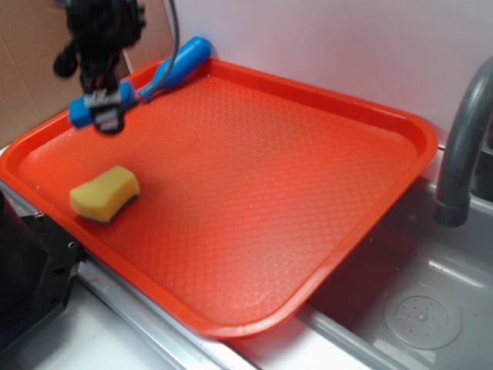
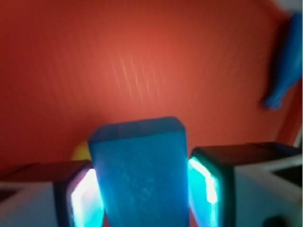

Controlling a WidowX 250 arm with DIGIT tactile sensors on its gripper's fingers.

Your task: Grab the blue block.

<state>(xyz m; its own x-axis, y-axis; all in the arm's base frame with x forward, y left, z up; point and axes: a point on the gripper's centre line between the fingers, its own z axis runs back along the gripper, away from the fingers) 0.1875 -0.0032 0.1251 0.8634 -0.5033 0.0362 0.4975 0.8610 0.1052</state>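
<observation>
My gripper (image 1: 106,109) is shut on the blue block (image 1: 81,112), a small flat solid blue brick, and holds it above the far left part of the red tray (image 1: 254,193). In the wrist view the blue block (image 2: 139,170) fills the gap between my two fingers (image 2: 83,194), which press its sides. The gripper (image 2: 142,189) hangs over the tray floor (image 2: 142,61). The block's ends stick out on both sides of the jaws in the exterior view.
A yellow sponge (image 1: 105,193) lies on the tray's left side, below the gripper; a sliver shows in the wrist view (image 2: 81,152). A blue bottle-shaped toy (image 1: 176,68) lies at the tray's far rim, also blurred in the wrist view (image 2: 286,61). A grey faucet (image 1: 462,146) and sink (image 1: 420,308) stand right.
</observation>
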